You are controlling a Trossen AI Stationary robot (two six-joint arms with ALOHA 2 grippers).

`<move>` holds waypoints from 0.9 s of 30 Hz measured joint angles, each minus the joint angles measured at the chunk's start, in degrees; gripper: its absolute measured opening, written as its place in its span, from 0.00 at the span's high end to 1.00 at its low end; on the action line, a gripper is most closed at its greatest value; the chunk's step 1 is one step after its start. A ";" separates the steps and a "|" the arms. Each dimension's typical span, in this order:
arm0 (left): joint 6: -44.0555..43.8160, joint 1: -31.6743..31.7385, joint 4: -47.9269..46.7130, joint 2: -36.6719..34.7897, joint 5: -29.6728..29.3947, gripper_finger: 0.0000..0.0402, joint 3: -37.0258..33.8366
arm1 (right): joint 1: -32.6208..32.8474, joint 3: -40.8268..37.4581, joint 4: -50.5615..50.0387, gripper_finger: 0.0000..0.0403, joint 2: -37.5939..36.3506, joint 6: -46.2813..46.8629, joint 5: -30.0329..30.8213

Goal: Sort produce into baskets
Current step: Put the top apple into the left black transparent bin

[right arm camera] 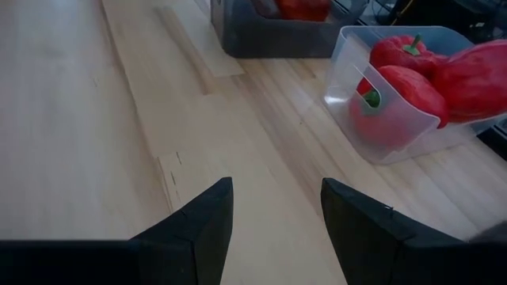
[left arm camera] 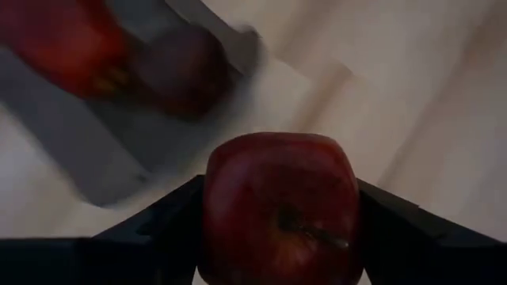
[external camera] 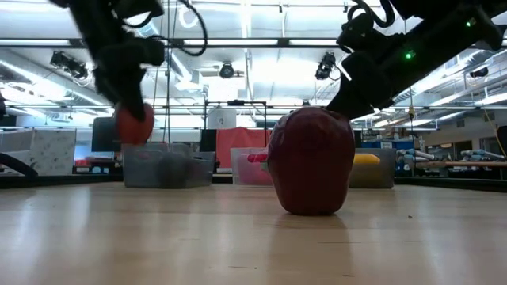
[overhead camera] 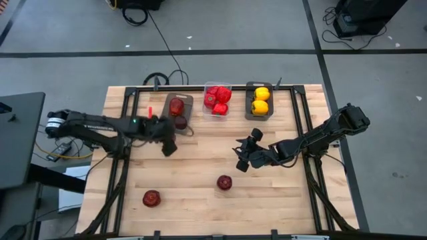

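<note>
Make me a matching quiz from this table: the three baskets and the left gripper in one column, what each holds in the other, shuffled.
1. left grey basket
2. clear basket
3. right grey basket
4. left gripper

A. yellow peppers
B. one dark apple, carried
C. red peppers
D. a red fruit lying inside

Pairs: 1-D, 2-C, 3-A, 4-B
</note>
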 joint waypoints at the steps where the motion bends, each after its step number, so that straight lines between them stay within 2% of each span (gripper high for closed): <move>1: 1.26 1.47 -1.26 0.00 -0.66 0.32 1.59 | 0.00 0.00 -0.31 0.49 0.00 0.09 0.01; 4: 5.64 6.68 -4.27 0.00 -2.95 0.32 6.12 | 0.00 -0.02 -1.19 0.49 0.00 0.37 0.10; 8: 11.79 14.87 -4.33 -0.02 -2.94 0.32 9.86 | 0.00 -0.02 -1.93 0.49 0.00 0.50 0.10; 14: 17.09 25.80 -2.66 2.21 -1.32 0.32 8.81 | 0.00 -0.04 -2.21 0.49 0.00 0.52 -0.22; 18: 17.11 27.64 -0.94 4.92 -1.08 0.32 6.60 | 0.00 -0.07 -3.04 0.49 0.00 0.24 -1.63; 22: 17.10 27.60 5.33 6.90 0.10 0.30 3.79 | -0.16 -0.07 -4.16 0.49 0.00 0.16 -3.08; 27: 14.81 27.60 9.03 10.52 1.54 0.22 1.79 | -0.22 -0.07 -5.45 0.49 0.00 1.91 -2.39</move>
